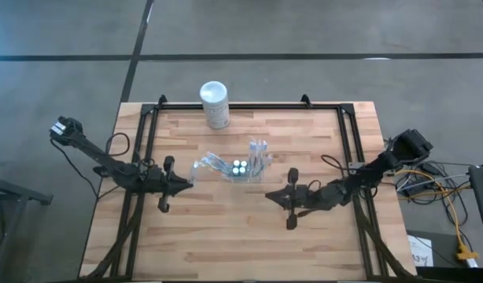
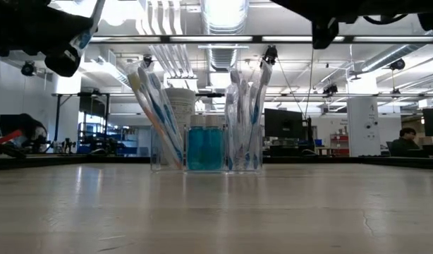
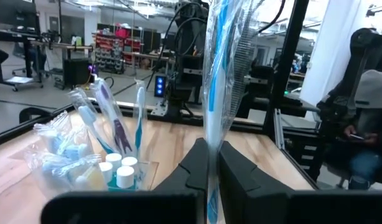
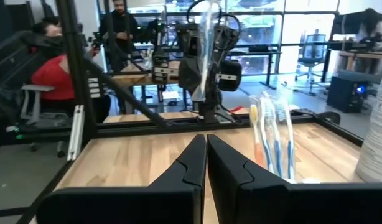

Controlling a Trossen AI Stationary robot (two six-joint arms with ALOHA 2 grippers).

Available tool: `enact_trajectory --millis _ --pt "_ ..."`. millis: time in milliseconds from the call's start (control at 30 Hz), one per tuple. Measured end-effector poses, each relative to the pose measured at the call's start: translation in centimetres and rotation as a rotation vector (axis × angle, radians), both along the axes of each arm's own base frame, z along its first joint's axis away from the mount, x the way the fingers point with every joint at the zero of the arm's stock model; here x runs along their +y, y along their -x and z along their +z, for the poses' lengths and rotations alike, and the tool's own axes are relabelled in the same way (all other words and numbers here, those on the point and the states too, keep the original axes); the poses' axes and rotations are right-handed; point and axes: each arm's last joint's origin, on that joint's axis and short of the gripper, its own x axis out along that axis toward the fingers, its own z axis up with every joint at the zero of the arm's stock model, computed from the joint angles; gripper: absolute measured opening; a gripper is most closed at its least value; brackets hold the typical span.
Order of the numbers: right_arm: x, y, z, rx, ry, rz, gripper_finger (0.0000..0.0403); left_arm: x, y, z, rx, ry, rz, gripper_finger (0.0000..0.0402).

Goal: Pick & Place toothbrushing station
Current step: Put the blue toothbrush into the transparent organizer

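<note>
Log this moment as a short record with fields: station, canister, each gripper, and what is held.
station: toothbrushing station, clear holder with wrapped toothbrushes, mid-table
canister: white canister, upright at the table's far edge, apart from the station
left gripper: left gripper shut on a wrapped toothbrush, just left of the station
right gripper: right gripper shut, holding nothing, right of the station
table: wooden table

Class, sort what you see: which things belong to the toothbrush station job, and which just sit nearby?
Job:
- clear station holder
- wrapped toothbrush gripped by the left gripper

Nearby:
- white canister
- right gripper, shut, empty
- wooden table
</note>
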Motion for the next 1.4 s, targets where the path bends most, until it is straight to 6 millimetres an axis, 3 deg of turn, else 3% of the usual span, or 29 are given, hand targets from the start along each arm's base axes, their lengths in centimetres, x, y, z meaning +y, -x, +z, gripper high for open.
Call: enact_trajectory --millis 333,600,933,1167,1400 --pt "0.5 -3.7 0.6 -0.009 0.034 0.001 0.0025 -0.2 -0.3 0.4 0.007 -0.011 -0.007 0.0012" --pt "1.1 -5.5 2.5 -0.062 0.081 -0.011 0.0111 -1.0 -1.4 2.1 0.003 -0.063 -0.034 0.0009" --pt "-0.1 -7.1 5.0 -0.141 0.118 -0.016 0.0216 -3.2 -4.7 5.3 0.027 -0.186 -0.032 0.0002" --pt "-0.5 -7.8 6.0 -0.179 0.134 0.057 0.025 -4.8 -7.3 7.2 0.034 -0.29 -0.017 0.0" --pt "0.0 -8.1 7.3 -0.231 0.134 0.146 0.0261 -4.9 -9.9 7.9 0.058 -0.299 0.049 0.0"
